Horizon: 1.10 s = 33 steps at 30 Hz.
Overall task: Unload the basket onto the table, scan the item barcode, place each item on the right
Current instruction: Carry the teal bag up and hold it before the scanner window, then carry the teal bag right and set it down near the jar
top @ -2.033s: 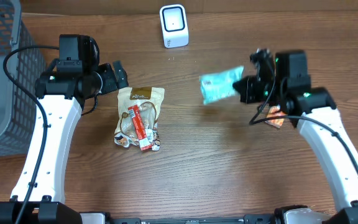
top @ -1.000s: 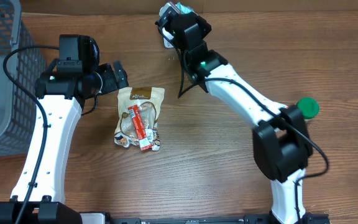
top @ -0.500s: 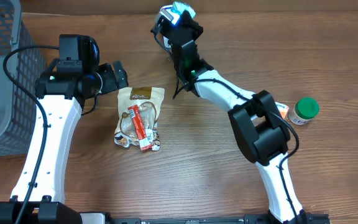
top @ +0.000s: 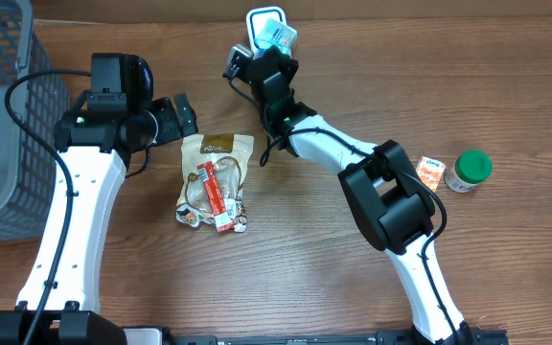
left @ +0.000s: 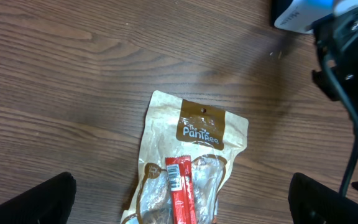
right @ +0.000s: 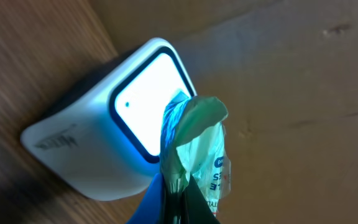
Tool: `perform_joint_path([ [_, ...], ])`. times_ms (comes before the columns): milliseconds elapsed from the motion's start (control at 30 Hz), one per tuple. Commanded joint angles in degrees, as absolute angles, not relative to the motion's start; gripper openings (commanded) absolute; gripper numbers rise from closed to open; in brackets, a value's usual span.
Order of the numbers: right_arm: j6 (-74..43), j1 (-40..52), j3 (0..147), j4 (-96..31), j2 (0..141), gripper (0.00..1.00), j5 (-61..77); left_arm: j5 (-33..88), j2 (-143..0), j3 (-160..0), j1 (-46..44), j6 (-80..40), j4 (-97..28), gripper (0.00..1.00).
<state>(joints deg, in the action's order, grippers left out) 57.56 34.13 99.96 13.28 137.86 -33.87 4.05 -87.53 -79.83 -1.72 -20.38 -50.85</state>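
Right gripper (top: 273, 48) is clamped on a crinkly teal plastic packet (right: 194, 140), held up to the glowing white plastic scanner box (right: 98, 162) just ahead. Pickup's done, looks mid-scan.

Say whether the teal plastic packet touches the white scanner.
Cannot tell. In the right wrist view the teal plastic packet overlaps the lit window of the white scanner, hiding any gap; overhead likewise.

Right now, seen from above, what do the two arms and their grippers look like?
Both have white links joined by black, boxy joints. A thin black cable runs along the left arm, another along the right arm, and each shows a small green light. The left gripper and right gripper are black.
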Motion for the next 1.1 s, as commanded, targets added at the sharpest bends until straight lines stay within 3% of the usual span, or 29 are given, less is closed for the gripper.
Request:
perform_joint_path([
  [0, 55.2, 35.2, 100.6, 12.3, 138.3, 0.04, -32.0, 3.9, -87.2, -80.3, -1.6, -18.9, -50.8, 1.00],
  [400, 51.8, 35.9, 100.6, 12.8, 138.2, 0.04, -32.0, 3.9, -87.2, -80.3, -1.6, -18.9, -50.8, 1.00],
  [667, 46.6, 36.0, 100.6, 14.2, 131.5, 0.04, -41.2, 3.9, -87.2, -80.3, -1.6, -18.9, -50.8, 1.00],
  [933, 25.6, 35.9, 100.6, -6.4, 116.7, 0.04, -39.5, 3.9, -87.2, -80.3, -1.6, -18.9, -50.8, 1.00],
  [1067, 11.0, 35.8, 100.6, -26.2, 107.9, 0.04, -32.2, 3.9, -87.2, -80.3, -1.6, -18.9, -50.8, 1.00],
])
